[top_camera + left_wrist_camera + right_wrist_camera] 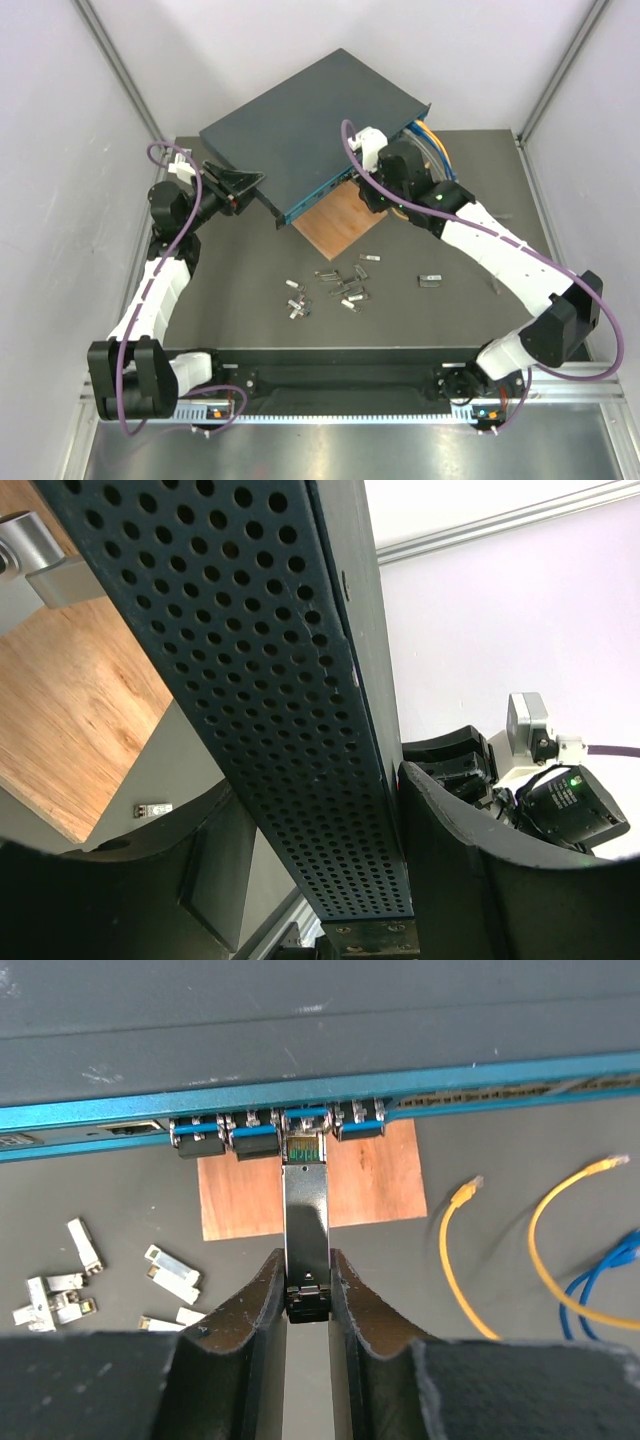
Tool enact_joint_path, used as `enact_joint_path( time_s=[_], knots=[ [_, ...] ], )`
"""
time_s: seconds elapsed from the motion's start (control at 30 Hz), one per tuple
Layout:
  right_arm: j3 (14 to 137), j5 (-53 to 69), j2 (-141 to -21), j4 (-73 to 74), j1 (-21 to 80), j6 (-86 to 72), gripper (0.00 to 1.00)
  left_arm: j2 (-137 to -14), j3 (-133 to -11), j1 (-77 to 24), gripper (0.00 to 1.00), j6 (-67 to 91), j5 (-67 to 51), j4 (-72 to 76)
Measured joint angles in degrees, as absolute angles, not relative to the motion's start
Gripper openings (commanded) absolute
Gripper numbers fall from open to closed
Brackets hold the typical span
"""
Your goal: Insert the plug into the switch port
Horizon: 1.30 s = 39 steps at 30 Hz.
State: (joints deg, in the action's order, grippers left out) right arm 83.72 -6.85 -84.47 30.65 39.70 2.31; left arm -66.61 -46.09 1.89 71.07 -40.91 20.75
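Plug (305, 1200), a slim metal module, sits pinched by its rear end between the fingers of the right gripper (306, 1260), whose jaws are nearly closed on it. It points straight ahead from the fingertips, and its front end reaches the row of sockets on the teal face of the switch (300, 1030), between seated modules (250, 1135) on either side. I cannot tell how far in it goes. Beneath the plug, just past the fingertips, lies a brown board (375, 1185). Loose modules (170, 1272) lie on the table (120, 1200) to this gripper's left, with yellow cables (455, 1250) and a blue cable (610, 1280) to its right. The left gripper (318, 800) stands about half open, its fingers (450, 880) straddling the switch's perforated side wall and seemingly pressed against its two broad faces.
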Motion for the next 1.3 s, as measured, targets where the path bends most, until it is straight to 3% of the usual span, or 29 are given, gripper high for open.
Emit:
enact_joint_path(
  time_s=[1.3],
  knots=[
    [83.9,2.3,-86.2,28.3,36.1,11.5,0.0,-66.6,-46.1,1.9,0.47,71.1,-40.9,20.7]
  ],
)
